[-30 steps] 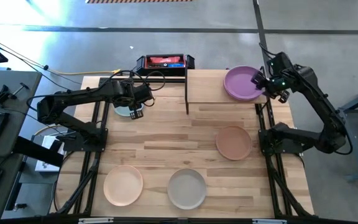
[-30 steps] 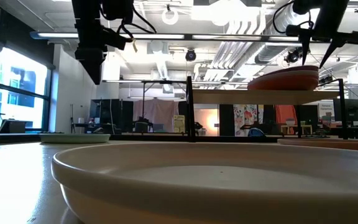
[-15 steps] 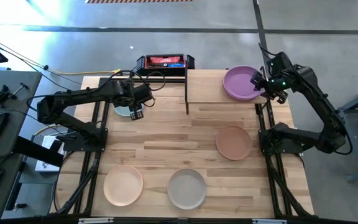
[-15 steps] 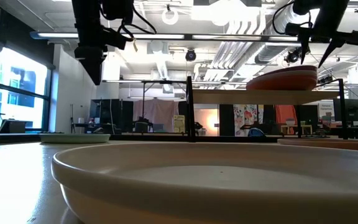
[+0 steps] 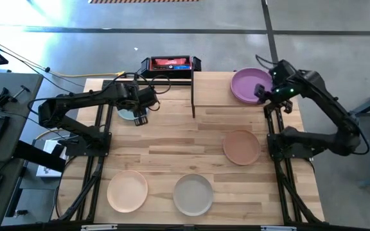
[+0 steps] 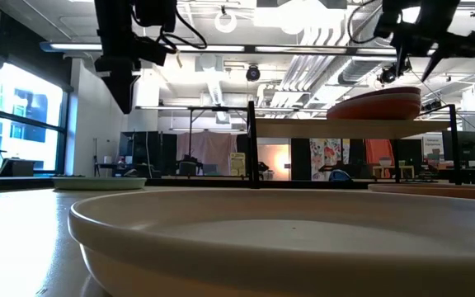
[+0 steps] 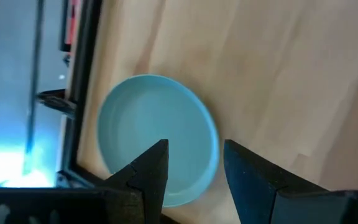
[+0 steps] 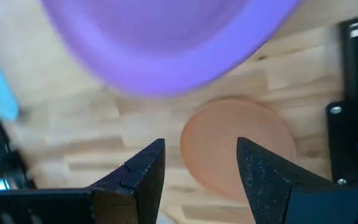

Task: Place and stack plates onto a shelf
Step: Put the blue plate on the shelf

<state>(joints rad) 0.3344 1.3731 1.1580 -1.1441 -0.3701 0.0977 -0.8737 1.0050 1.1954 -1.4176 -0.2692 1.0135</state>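
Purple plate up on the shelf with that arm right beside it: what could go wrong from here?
The right gripper, open, hangs at the purple plate's rim; a careless move might nudge the stack off the shelf. The left gripper, open above the teal plate near the table edge, could push it off.

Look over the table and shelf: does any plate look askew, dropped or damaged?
Nothing stands out. The purple plate tops a neat stack on the shelf. The teal plate, tan plate, peach plate and pale grey plate lie flat on the tabletop, well apart, with no damage visible.
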